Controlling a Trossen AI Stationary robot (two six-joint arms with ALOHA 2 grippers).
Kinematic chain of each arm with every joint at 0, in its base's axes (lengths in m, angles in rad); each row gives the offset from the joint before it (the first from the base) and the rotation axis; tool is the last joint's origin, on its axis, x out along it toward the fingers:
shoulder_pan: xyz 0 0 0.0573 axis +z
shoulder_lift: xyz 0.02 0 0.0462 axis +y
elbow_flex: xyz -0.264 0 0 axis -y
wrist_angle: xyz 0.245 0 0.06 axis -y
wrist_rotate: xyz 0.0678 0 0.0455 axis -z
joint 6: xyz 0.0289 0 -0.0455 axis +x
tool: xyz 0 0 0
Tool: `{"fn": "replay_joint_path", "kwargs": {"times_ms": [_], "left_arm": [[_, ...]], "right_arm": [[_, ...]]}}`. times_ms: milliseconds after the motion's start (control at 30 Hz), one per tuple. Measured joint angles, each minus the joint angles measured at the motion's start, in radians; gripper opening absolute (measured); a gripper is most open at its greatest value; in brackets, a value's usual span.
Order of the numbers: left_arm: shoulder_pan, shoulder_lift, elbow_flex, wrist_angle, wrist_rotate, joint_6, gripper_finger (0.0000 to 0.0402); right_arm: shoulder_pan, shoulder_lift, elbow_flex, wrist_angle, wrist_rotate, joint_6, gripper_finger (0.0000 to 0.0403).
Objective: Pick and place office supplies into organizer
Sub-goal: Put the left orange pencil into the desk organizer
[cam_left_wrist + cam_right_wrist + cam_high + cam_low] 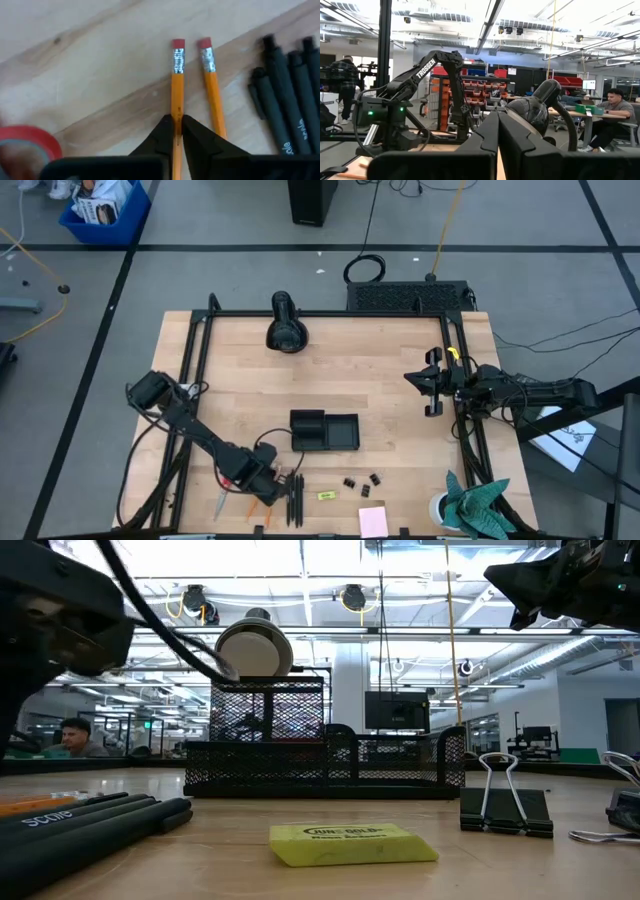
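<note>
The left gripper (177,131) is pinching one orange pencil (177,85) between its dark fingers (161,137). A second pencil (214,95) is lying just beside it, black pens (285,95) farther over, a red scissor handle (35,139) opposite.

A pale wood bench (380,395) with a black frame stands on a grey floor (230,270) crossed by dark tape lines. A black device (286,330) with a round head sits near the bench's far edge. At the near right corner, a white pot (440,506) holds a teal leafy plant. A blue bin (105,212) rests on the floor, far left. People sit at desks in the room behind.
</note>
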Motion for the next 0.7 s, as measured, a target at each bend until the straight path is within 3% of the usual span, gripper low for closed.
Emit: {"fn": "replay_joint_path", "kwargs": {"times_ms": [100,233,700], "left_arm": [[-0.012,0.005,-0.002,-0.001,-0.126,0.000,0.0008],[-0.035,0.012,-0.007,0.003,-0.234,0.000,0.0015],[-0.060,0.000,0.070,-0.083,-0.303,0.040,0.0005]], "right_arm": [[0.000,0.000,0.000,0.000,0.000,0.000,0.0000],[0.000,0.000,0.000,0.000,0.000,0.000,0.0000],[0.000,0.000,0.000,0.000,0.000,0.000,0.0000]]}}
